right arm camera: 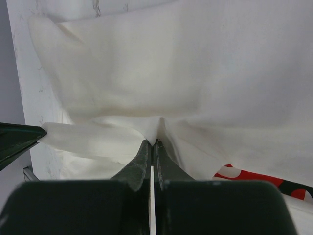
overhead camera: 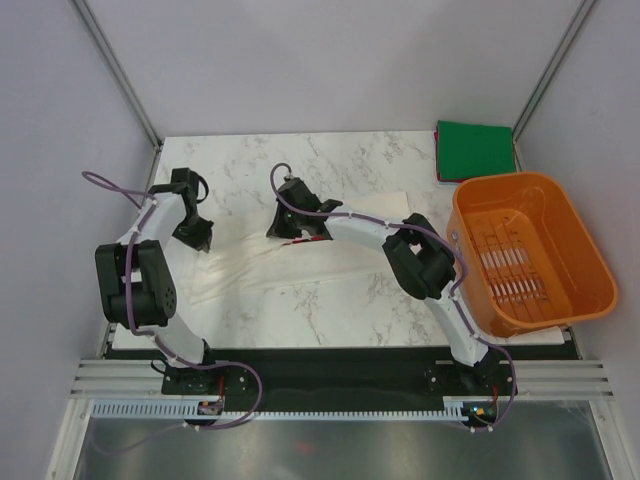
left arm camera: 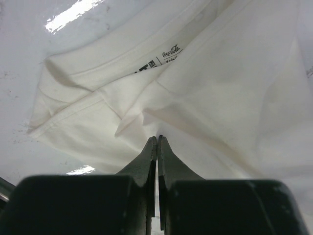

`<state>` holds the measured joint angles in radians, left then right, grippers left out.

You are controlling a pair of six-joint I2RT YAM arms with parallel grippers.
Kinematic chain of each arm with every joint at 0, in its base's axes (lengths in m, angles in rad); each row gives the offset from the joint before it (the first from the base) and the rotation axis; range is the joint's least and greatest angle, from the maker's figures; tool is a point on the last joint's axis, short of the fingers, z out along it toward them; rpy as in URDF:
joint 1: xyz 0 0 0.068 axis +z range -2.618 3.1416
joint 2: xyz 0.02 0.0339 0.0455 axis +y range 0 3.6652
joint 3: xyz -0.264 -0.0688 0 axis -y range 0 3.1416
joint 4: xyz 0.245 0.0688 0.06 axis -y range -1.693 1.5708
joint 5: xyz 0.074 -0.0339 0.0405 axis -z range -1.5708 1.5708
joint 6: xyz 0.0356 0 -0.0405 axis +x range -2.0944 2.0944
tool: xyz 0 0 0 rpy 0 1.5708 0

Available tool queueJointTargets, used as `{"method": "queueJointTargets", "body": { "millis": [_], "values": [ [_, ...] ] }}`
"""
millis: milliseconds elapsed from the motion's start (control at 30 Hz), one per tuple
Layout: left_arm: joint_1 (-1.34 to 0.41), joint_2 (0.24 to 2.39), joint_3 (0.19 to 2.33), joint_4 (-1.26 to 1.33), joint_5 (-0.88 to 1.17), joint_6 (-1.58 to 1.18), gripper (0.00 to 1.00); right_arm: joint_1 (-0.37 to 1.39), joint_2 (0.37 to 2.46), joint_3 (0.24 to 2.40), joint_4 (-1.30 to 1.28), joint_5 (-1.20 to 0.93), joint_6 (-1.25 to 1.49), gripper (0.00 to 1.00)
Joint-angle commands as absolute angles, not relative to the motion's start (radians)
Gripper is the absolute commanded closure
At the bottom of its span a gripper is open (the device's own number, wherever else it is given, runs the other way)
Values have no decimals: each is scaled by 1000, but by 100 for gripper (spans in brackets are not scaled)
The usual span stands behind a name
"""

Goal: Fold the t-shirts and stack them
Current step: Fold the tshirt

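White red-printed cloth t-shirt (overhead camera: 260, 262) is laid across the marble desk (overhead camera: 330, 310), with a fold pinched in the left tool (left arm camera: 157, 139) and the right tool (right arm camera: 155, 142). Both pinches should be carried over level and taut. Folded dark green t-shirt (overhead camera: 475, 150) is parked far right.

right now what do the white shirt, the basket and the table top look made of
The white shirt: soft matte cloth, likely cotton knit; it creases and bunches. The basket: smooth orange plastic, moulded slats. The table top: glossy marble pattern with glare; stone or laminate, cannot tell.
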<state>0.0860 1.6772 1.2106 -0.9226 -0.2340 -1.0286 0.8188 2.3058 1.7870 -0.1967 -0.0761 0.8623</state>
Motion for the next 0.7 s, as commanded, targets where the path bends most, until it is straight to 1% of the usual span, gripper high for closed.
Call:
{"method": "queueJointTargets", "body": {
  "millis": [0, 33, 100, 133, 167, 233, 333, 400, 467, 500, 533, 600, 667],
  "values": [
    [97, 1701, 1267, -937, -290, -963, 97, 807, 2324, 1859, -178, -83, 847, 99],
    [97, 1706, 1276, -939, -278, -953, 82, 805, 2330, 1868, -176, -98, 838, 95],
    [97, 1694, 1293, -942, -270, -928, 64, 804, 2324, 1884, -176, -115, 790, 86],
    [97, 1681, 1298, -945, -270, -919, 48, 802, 2306, 1885, -181, -123, 769, 76],
    [98, 1665, 1299, -945, -279, -902, 40, 802, 2293, 1884, -192, -126, 741, 73],
    [91, 1606, 1284, -942, -296, -894, 33, 802, 2249, 1859, -233, -97, 689, 62],
    [60, 1537, 1246, -939, -304, -885, 35, 802, 2208, 1801, -239, -115, 634, 57],
    [13, 1516, 1224, -927, -287, -850, 36, 801, 2209, 1786, -241, -173, 592, 56],
    [-18, 1503, 1204, -917, -223, -825, 39, 802, 2223, 1787, -252, -202, 510, 56],
    [-23, 1500, 1177, -905, -197, -819, 44, 802, 2232, 1787, -256, -222, 487, 56],
    [-21, 1497, 1160, -900, -174, -815, 46, 801, 2235, 1787, -262, -232, 430, 56],
    [-23, 1485, 1117, -890, -173, -813, 50, 802, 2240, 1787, -270, -247, 384, 57],
    [-21, 1480, 1092, -885, -175, -807, 55, 802, 2244, 1789, -276, -253, 324, 62]
  ]
}}
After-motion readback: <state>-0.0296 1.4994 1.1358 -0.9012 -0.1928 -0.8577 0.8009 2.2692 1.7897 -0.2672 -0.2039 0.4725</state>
